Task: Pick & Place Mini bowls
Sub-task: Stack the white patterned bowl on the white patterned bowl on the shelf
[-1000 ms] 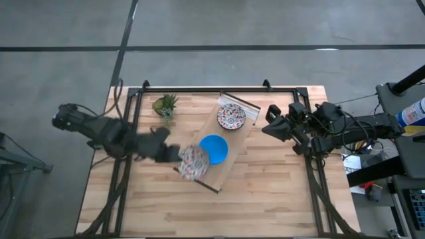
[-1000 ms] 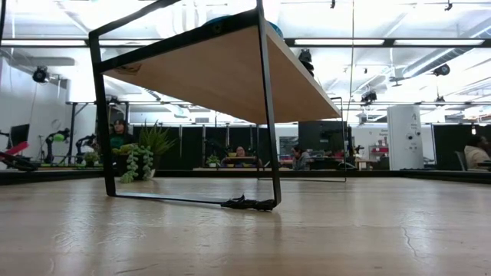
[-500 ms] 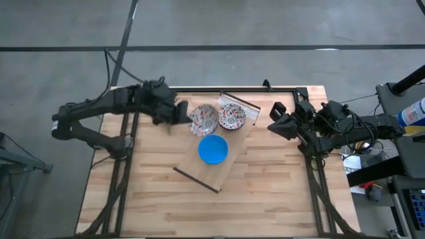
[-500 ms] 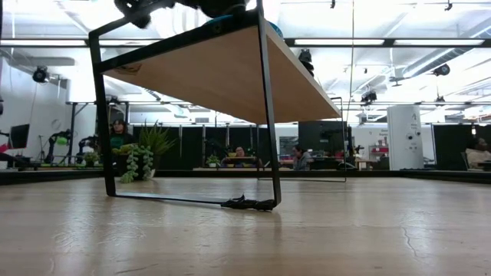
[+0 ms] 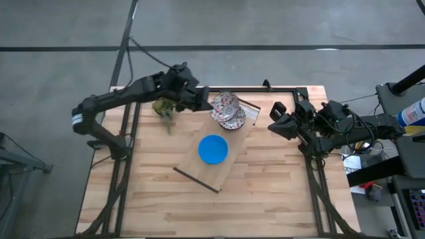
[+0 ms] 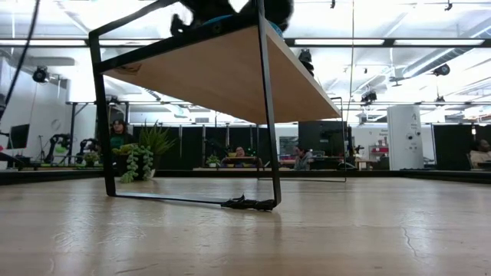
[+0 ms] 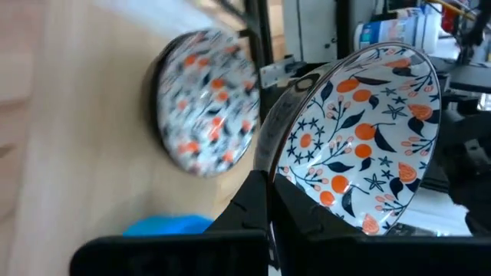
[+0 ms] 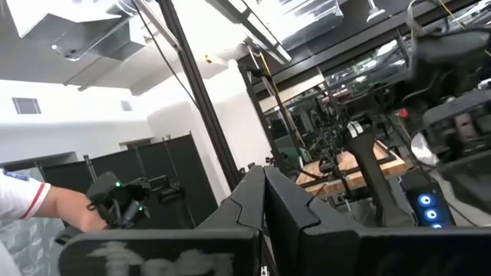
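Two patterned mini bowls and one blue one show. My left gripper (image 5: 201,101) is shut on a white bowl with a red-and-dark pattern (image 5: 224,104) (image 7: 360,138), carrying it just over the second patterned bowl (image 5: 234,119) (image 7: 203,103). That second bowl sits on its base on the far end of the light wooden board (image 5: 199,174). The blue bowl (image 5: 213,149) (image 7: 165,225) rests at the board's middle. My right gripper (image 5: 273,127) waits shut near the table's right edge. No other bowls are in view. My left gripper pinches the patterned bowl's rim (image 7: 266,165), one finger inside the bowl and one outside. The fingers come nearly level from the table's left. The bowl is lifted clear and tipped on its side, its open face showing in the left wrist view.
A small green plant (image 5: 165,106) stands by the table's far left, under my left arm. The board is the top of a black metal frame (image 6: 265,115) raised above the table. A black rail (image 5: 219,87) runs along the far edge. Bare wood lies at the near side.
My left gripper has carried the patterned bowl from the board's near left end toward the far edge, then right toward the other patterned bowl. The bowl is lifted clear and tipped on its side. The blue bowl and the right arm have kept still.
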Tool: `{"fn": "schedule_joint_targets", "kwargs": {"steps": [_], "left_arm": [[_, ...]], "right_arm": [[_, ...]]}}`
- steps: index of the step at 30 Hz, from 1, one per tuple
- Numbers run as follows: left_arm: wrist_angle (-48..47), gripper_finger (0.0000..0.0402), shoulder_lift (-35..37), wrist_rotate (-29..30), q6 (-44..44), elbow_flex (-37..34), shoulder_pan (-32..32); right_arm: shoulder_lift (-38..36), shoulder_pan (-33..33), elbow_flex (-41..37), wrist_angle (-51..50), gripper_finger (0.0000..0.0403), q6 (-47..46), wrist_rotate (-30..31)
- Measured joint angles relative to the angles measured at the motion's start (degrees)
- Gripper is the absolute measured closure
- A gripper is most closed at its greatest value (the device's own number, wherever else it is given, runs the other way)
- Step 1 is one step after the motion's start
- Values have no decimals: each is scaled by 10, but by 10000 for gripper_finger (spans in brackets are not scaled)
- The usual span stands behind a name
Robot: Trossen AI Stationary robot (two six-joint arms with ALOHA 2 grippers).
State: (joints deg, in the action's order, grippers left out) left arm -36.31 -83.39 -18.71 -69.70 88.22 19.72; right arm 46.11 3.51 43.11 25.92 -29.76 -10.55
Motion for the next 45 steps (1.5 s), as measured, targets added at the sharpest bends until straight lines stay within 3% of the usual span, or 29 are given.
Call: {"fn": "schedule_joint_targets", "kwargs": {"steps": [3,9,18,45], "left_arm": [[-9,401,-46,-22,18,50,6],[-138,401,-129,-10,68,151,13],[-208,402,-193,14,128,232,22],[-231,401,-229,20,157,231,21]], "right_arm": [[0,0,0,0,394,1,0],[0,0,0,0,394,1,0],[0,0,0,-4,394,2,-2],[1,0,-1,-21,394,14,-2]]}}
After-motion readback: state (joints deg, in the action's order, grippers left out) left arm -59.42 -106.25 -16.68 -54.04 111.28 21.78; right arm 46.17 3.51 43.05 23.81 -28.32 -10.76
